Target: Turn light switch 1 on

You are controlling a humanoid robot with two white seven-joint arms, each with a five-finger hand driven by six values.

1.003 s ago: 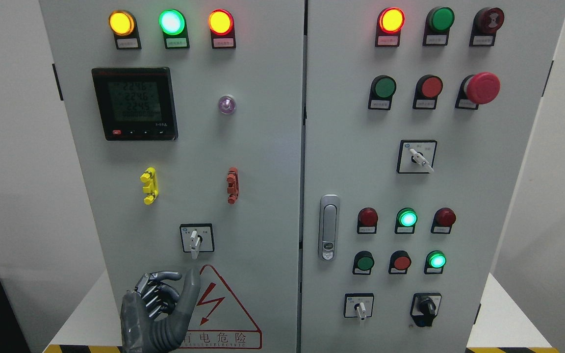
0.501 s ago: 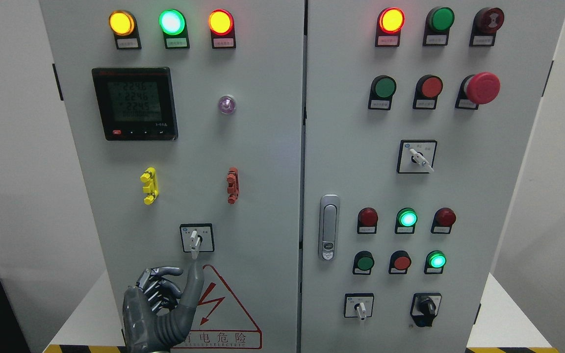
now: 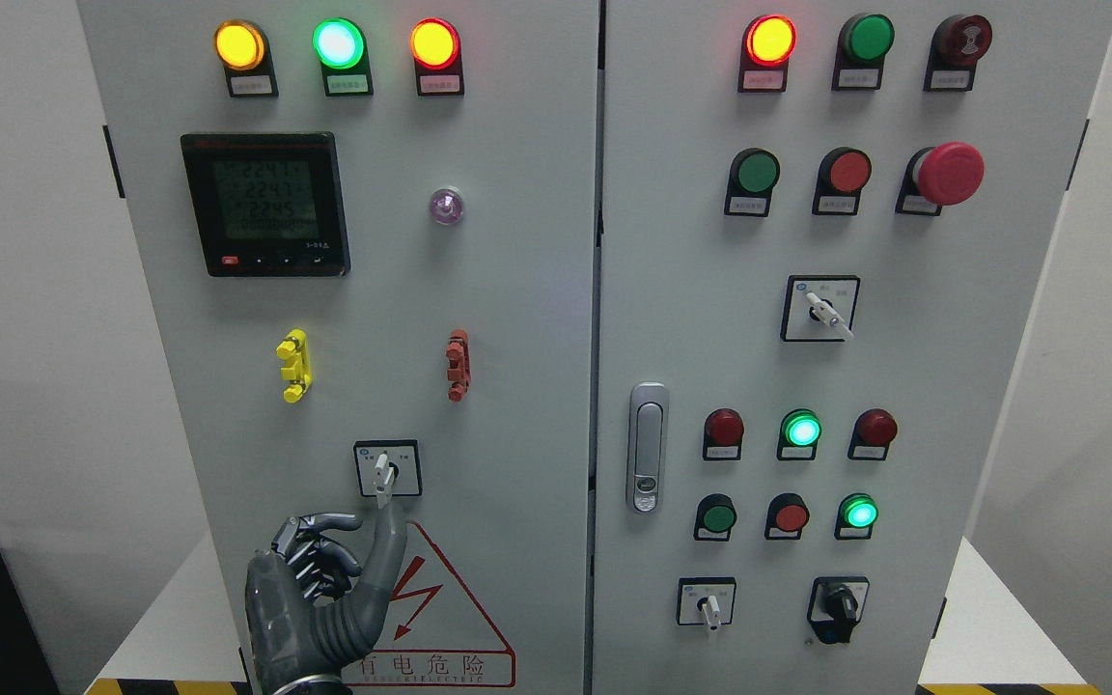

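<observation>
A small rotary selector switch (image 3: 383,470) with a white lever pointing down sits in a black-framed square low on the left cabinet door (image 3: 517,338). My left hand (image 3: 339,569), dark grey, rises from the bottom edge just below it. Its fingers (image 3: 310,550) are curled in toward the palm and hold nothing, while one straight digit (image 3: 384,545) points up, its tip right at the lever's lower end. Whether the tip touches the lever I cannot tell. My right hand is out of the picture.
Above the switch are a yellow clip (image 3: 293,365), a red clip (image 3: 458,364), a digital meter (image 3: 264,204) and three lit lamps. A red lightning warning triangle (image 3: 440,603) lies beside the hand. The right door carries a handle (image 3: 648,447), buttons, an emergency stop (image 3: 949,173) and more selectors.
My left hand has risen and shifted slightly right, bringing the straight digit's tip from below the switch up to the lever's lower end. The lever's position looks unchanged.
</observation>
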